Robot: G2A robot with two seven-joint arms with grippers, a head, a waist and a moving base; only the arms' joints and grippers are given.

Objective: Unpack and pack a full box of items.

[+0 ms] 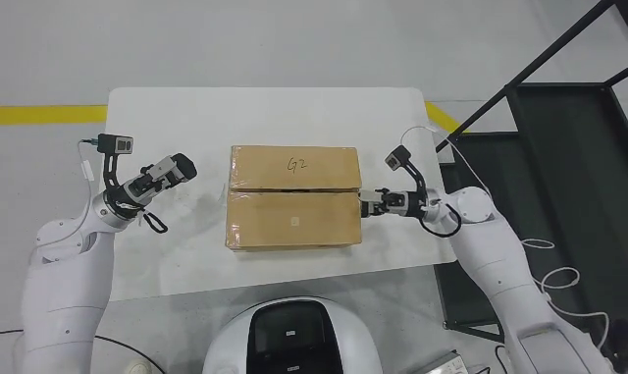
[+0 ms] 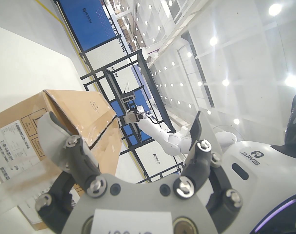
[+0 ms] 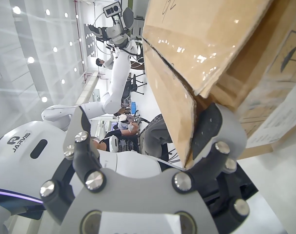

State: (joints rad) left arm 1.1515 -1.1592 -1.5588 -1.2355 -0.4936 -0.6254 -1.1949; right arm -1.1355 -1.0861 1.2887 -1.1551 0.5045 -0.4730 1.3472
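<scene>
A closed cardboard box (image 1: 294,197) stands in the middle of the white table (image 1: 167,119), its two top flaps meeting at a lengthwise seam. My right gripper (image 1: 365,202) is at the box's right end, level with the nearer flap. In the right wrist view my right gripper (image 3: 145,108) is open. One finger (image 3: 207,125) is tucked under the lifted corner of that flap (image 3: 177,113), and the other finger (image 3: 80,127) stands clear. My left gripper (image 1: 184,166) hangs left of the box, apart from it. It is open (image 2: 121,116) and holds nothing, with the box (image 2: 72,113) ahead.
A black metal rack (image 1: 559,129) stands just off the table's right edge. Bare table lies left of the box and behind it. A yellow floor line (image 1: 49,114) runs past the table's far left.
</scene>
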